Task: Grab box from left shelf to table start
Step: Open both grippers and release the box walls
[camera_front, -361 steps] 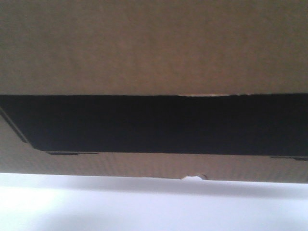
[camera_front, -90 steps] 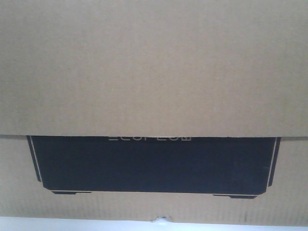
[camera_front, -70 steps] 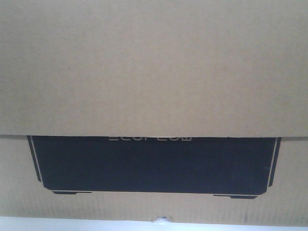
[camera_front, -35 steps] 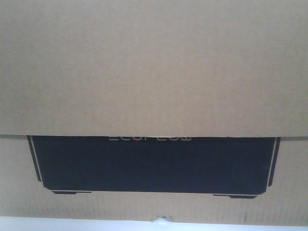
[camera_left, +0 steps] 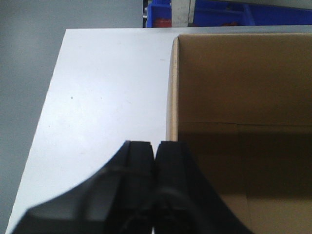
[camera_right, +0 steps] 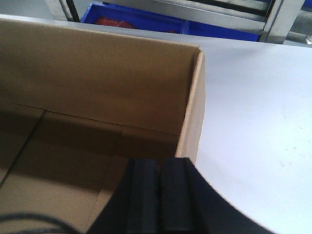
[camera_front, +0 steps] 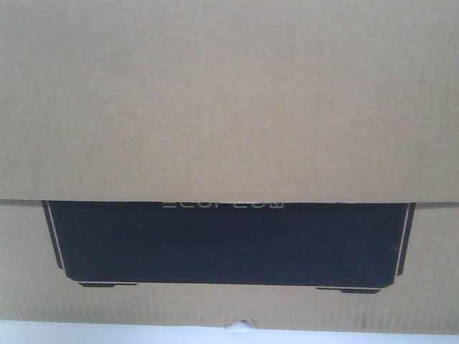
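The box (camera_front: 229, 100) fills the front view, its black printed panel (camera_front: 229, 244) facing the camera and a thin strip of white table (camera_front: 107, 335) showing under its bottom edge; both wrist views show it open-topped and sitting on that table, so it looks already down from the shelf and close to the near edge. The left gripper (camera_left: 154, 156) sits at the box's left wall with its two fingers pressed together, and the wall's edge seems to run in between them, though the pinch itself is hidden, so I cannot tell for certain that cardboard is held. The right gripper (camera_right: 159, 173) mirrors this at the right wall, fingers together, just as unclear. To finish well, I would judge that both sides should let go at the same moment, opening only enough to clear the thin wall, then lift straight up so neither finger drags the box sideways or tips a wall inward. Counting: one box, one table, two grippers, and blue bins (camera_left: 224, 12) behind the far table edge, at least two, beside grey metal uprights (camera_right: 273, 19) of which two show in the right wrist view.
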Robot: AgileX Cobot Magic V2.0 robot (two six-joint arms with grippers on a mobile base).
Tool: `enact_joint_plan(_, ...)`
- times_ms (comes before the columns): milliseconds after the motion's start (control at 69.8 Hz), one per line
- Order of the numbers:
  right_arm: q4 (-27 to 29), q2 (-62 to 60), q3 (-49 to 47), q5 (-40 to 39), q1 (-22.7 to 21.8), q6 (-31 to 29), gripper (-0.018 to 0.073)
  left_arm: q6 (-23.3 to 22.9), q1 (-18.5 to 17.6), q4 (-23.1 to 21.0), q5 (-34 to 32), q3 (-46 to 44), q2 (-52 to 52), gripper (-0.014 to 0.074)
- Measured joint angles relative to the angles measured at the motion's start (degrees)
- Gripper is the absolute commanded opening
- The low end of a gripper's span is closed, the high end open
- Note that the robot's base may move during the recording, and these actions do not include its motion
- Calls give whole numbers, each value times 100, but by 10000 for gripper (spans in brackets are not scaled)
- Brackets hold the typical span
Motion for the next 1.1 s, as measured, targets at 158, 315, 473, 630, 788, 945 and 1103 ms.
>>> enact_joint_plan(158, 0, -887, 1199, -616, 0, 0, 57, 22, 0, 0, -699, 1064, -791, -96)
enact_joint_plan(315, 0, -1905, 2361, -1138, 0, 0, 57, 22, 0, 0, -1565, 2314, -1761, -97)
enact_joint_plan(473, -138, -3010, 3310, -1501, 0, 0, 57, 22, 0, -10, -2408, 3557, -2930, -96)
enact_joint_plan(630, -216, -3895, 3790, -1595, 0, 0, 57, 22, 0, 2, -3256, 4491, -4011, -96)
enact_joint_plan(788, -257, -4583, 4004, -1826, 0, 0, 57, 22, 0, 134, -4069, 5201, -4908, -97)
enact_joint_plan(945, -257, -4814, 4047, -2094, 0, 0, 57, 22, 0, 223, -4478, 5505, -5292, -97)
enact_joint_plan(1103, -257, -4814, 4056, -2180, 0, 0, 57, 22, 0, 230, -4513, 5547, -5311, -97)
